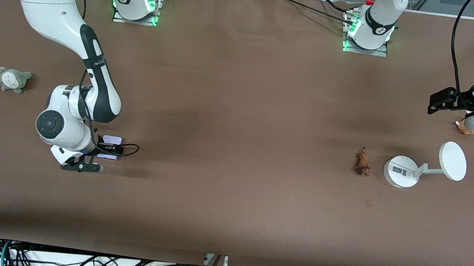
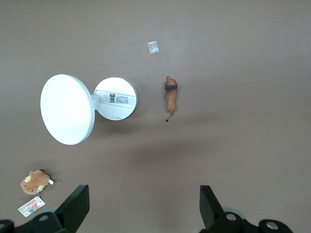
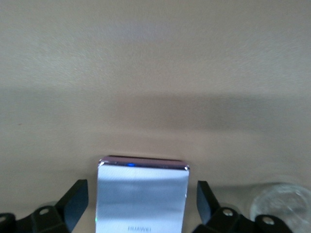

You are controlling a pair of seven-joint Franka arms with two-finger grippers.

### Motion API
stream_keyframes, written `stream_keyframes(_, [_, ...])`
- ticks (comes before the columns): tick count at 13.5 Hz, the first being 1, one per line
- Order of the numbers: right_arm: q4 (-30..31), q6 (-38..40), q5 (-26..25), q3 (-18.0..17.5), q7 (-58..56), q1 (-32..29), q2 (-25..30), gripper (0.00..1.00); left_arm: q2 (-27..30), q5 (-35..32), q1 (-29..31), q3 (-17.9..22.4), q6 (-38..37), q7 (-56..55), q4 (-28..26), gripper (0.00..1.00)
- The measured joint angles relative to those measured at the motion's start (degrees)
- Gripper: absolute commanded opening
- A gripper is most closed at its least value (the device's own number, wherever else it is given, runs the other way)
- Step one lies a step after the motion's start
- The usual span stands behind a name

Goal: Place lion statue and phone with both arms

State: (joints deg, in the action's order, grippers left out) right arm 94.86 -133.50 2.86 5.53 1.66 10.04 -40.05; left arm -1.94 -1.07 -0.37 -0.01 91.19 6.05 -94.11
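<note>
Right wrist view: the right gripper (image 3: 141, 204) has its fingers spread either side of the phone (image 3: 142, 194), low at the right arm's end. The left gripper (image 2: 144, 204), fingers apart, hangs above the table (image 1: 239, 107); the lion statue (image 1: 363, 163) lies just beside the white stand (image 1: 401, 171).

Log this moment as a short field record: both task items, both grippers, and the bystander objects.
lion statue: lying on the table beside the white stand, untouched
phone: flat on the table, between the jaws
right gripper: low at the phone, jaws open either side
left gripper: raised, open, empty
brown plush: under the left arm
grey-green plush: right arm's end
</note>
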Motion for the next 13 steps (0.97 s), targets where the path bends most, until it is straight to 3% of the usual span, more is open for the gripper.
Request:
stream_keyframes(6, [-3.5,19.0,0.0,0.0,0.0,0.0,11.8,0.99,0.0,0.0,0.0,0.0,0.0,0.0,0.0,1.0])
stream_keyframes(10, [-12.8,37.0,0.0,0.7,0.0,0.0,17.1,0.99,0.0,0.0,0.0,0.0,0.0,0.0,0.0,1.0])
stream_keyframes(13, [-17.7,44.1,0.0,2.0,-0.2,-0.1,19.9,0.99,0.0,0.0,0.0,0.0,-0.1,0.0,0.0,1.0])
